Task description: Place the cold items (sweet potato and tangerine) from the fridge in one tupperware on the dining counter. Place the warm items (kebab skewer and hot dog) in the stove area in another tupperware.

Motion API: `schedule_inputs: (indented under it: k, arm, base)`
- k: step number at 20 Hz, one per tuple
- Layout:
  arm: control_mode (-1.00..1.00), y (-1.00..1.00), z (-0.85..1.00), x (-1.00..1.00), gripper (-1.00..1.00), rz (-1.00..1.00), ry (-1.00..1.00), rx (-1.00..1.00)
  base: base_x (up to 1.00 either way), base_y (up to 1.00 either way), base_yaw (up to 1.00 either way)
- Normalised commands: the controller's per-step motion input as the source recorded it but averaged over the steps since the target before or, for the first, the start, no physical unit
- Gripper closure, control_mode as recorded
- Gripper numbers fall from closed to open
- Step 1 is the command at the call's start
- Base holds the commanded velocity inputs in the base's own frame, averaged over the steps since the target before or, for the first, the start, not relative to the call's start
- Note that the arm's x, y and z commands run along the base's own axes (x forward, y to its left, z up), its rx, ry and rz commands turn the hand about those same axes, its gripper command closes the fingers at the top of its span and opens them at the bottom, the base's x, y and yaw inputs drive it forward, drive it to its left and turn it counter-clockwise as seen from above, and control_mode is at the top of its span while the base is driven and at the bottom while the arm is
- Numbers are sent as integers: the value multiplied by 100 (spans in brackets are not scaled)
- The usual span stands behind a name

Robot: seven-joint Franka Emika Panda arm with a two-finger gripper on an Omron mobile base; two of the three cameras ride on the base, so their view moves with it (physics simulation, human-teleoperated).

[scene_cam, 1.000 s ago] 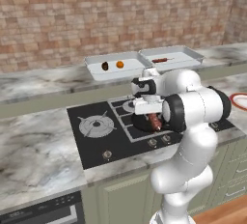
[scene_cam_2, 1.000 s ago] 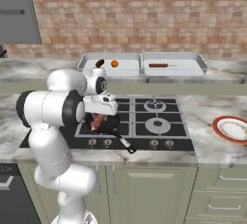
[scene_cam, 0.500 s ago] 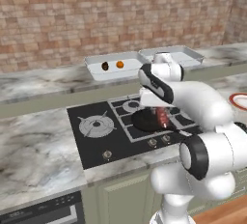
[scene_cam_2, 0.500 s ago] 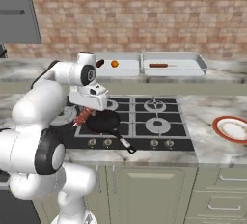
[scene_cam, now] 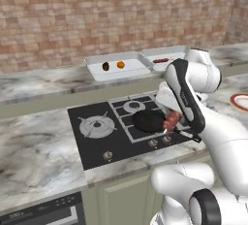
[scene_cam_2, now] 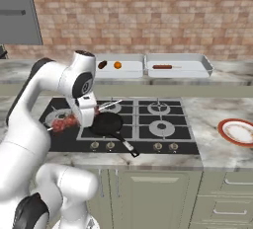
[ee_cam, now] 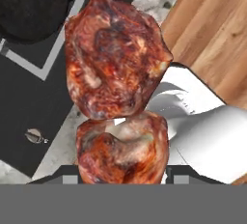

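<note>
Kebab skewer [ee_cam: 116,68] sits clamped in your half-open fingers [ee_cam: 120,175] at frame centre — lifted clear of the stove [scene_cam: 97,136] for carrying.

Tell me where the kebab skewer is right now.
The kebab skewer is held in the gripper, lifted over the stove's left front, beside the black pan; its meat chunks loom close in the hand view.

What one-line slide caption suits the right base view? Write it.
White arm's gripper holds the reddish-brown kebab skewer over the black cooktop, beside a black frying pan.
</note>
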Motion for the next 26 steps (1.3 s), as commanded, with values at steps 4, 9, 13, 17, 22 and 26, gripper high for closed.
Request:
schedule_inputs:
  k: [4, 9, 13, 17, 22, 26]
  arm:
    - [-100, 1, 29, -99, 100, -35, -2, -8]
    - [-100, 6, 20, -48, 100, -18, 3, -21]
    - [-100, 0, 0, 0, 100, 0, 0, 0]
    - [-100, 0, 0, 0, 100, 0, 0, 0]
    - [100, -3, 0, -5, 100, -1, 0, 0]
    - [100, 0, 0, 0, 100, 0, 0, 0]
  base:
    - [0, 0, 0]
    - [0, 0, 0]
    - [0, 0, 0]
    - [0, 0, 0]
    - [-41, -32, -13]
    - [-39, -66, -19]
